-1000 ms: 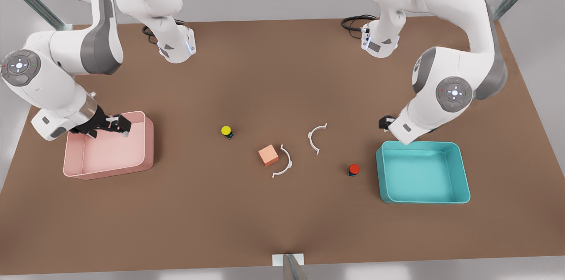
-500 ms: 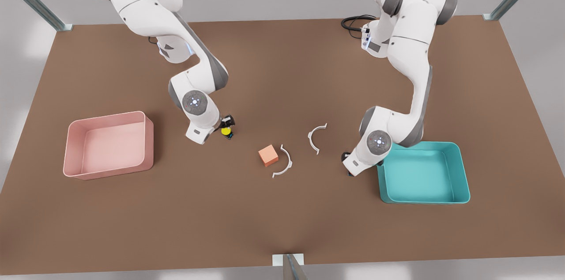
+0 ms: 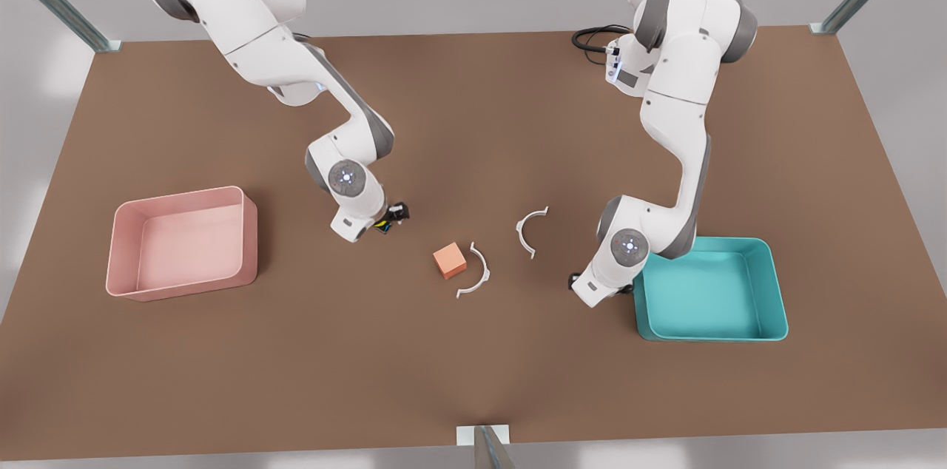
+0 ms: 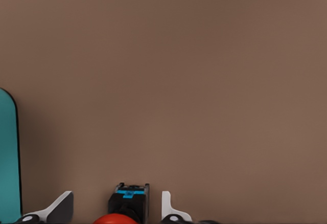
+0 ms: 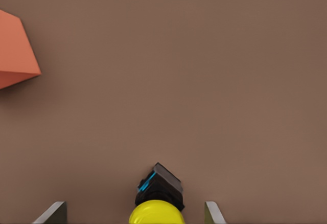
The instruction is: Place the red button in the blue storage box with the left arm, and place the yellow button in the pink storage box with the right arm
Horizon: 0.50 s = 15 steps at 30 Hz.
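The red button [image 4: 129,203] stands on the brown table between the fingers of my open left gripper [image 4: 116,209], just beside the blue storage box [image 4: 7,157]. In the front view that arm [image 3: 601,282] covers the button, at the left wall of the blue storage box [image 3: 710,290]. The yellow button [image 5: 156,211] sits between the fingers of my open right gripper [image 5: 133,213]. In the front view the right gripper [image 3: 391,218] is low over the yellow button [image 3: 380,225], well to the right of the pink storage box [image 3: 181,243]. Neither gripper touches its button.
An orange cube [image 3: 449,260] lies mid-table, also near the right gripper in the right wrist view [image 5: 13,50]. Two white curved pieces [image 3: 477,274] [image 3: 528,229] lie between the arms. Black cables [image 3: 592,36] sit at the far edge.
Both arms swung away from the storage boxes to the buttons. In the last half second each shifted slightly and settled lower around its button.
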Each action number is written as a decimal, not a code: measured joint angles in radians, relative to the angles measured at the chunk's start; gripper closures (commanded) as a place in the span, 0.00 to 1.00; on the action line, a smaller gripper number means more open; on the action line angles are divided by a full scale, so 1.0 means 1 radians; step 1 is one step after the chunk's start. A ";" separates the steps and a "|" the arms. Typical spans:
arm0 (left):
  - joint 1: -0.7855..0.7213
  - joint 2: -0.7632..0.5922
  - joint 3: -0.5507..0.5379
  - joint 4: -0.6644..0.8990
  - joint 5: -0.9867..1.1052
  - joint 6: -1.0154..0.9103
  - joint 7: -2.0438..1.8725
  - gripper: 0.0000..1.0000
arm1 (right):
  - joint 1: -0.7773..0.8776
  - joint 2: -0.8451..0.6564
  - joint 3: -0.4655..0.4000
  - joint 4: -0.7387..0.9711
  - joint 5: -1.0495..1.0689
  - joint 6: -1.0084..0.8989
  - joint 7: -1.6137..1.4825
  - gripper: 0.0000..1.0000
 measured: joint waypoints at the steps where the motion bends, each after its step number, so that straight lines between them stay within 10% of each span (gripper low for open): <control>1: 0.000 0.001 0.000 -0.001 0.000 0.003 -0.001 0.33 | -0.002 0.002 0.000 -0.001 -0.001 0.005 0.007 0.00; 15: 0.000 0.004 0.000 -0.001 0.004 0.011 -0.020 0.56 | 0.004 -0.017 0.014 -0.106 -0.009 0.108 0.075 0.00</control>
